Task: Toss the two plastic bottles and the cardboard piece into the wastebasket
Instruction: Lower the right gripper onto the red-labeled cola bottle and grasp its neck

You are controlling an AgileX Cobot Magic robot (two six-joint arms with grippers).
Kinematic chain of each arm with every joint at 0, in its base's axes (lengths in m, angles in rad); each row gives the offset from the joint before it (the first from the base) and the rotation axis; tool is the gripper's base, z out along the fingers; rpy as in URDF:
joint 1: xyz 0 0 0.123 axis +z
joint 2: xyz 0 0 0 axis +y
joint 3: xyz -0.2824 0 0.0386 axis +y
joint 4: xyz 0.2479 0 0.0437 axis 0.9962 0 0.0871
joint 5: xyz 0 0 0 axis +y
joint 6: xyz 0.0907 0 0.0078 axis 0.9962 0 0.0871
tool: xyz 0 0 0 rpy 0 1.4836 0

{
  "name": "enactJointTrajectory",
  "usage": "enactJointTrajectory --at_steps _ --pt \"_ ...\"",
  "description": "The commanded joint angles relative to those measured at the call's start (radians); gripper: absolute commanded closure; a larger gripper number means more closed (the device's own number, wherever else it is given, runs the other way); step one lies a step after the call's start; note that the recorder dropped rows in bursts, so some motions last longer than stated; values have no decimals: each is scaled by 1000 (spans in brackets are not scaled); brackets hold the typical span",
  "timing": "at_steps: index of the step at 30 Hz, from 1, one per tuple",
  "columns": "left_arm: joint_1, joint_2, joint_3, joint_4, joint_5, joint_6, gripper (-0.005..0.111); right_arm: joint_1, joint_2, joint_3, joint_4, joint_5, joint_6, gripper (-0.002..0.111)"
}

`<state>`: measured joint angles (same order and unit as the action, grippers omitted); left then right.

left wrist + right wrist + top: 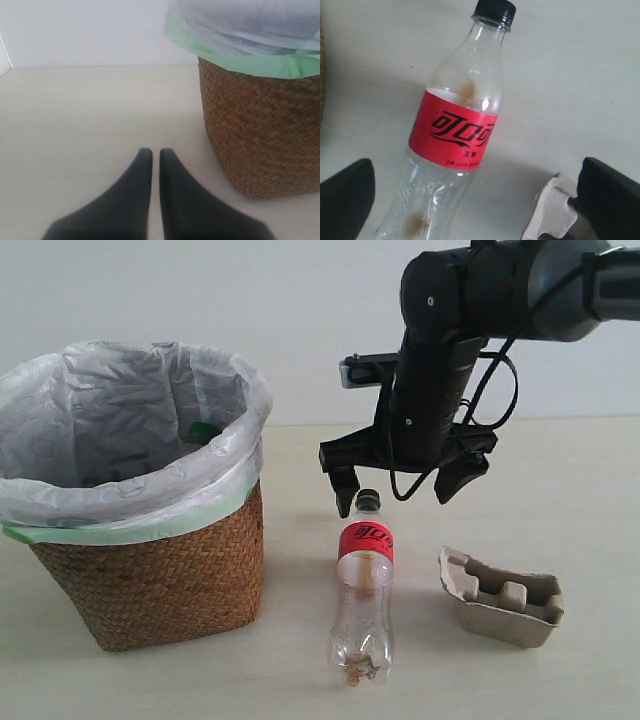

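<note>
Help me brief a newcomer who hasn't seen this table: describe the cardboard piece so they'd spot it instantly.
Start at the big wicker wastebasket on the left of the exterior view. Right of it lies a red-labelled bottle, and right of that sits the cardboard piece. It alone is opaque grey-beige, low and bumpy, not clear plastic.
</note>
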<state>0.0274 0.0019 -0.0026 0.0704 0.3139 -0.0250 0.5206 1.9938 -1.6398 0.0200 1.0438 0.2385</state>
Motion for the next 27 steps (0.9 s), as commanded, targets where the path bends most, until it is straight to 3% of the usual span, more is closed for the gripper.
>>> enactJointTrajectory --at_steps 1,27 --pt "-5 -2 3 -7 -8 0 102 2 12 2 3 -19 -19 3" --pt "-5 -2 3 -7 -8 0 102 37 164 2 -27 -143 95 3"
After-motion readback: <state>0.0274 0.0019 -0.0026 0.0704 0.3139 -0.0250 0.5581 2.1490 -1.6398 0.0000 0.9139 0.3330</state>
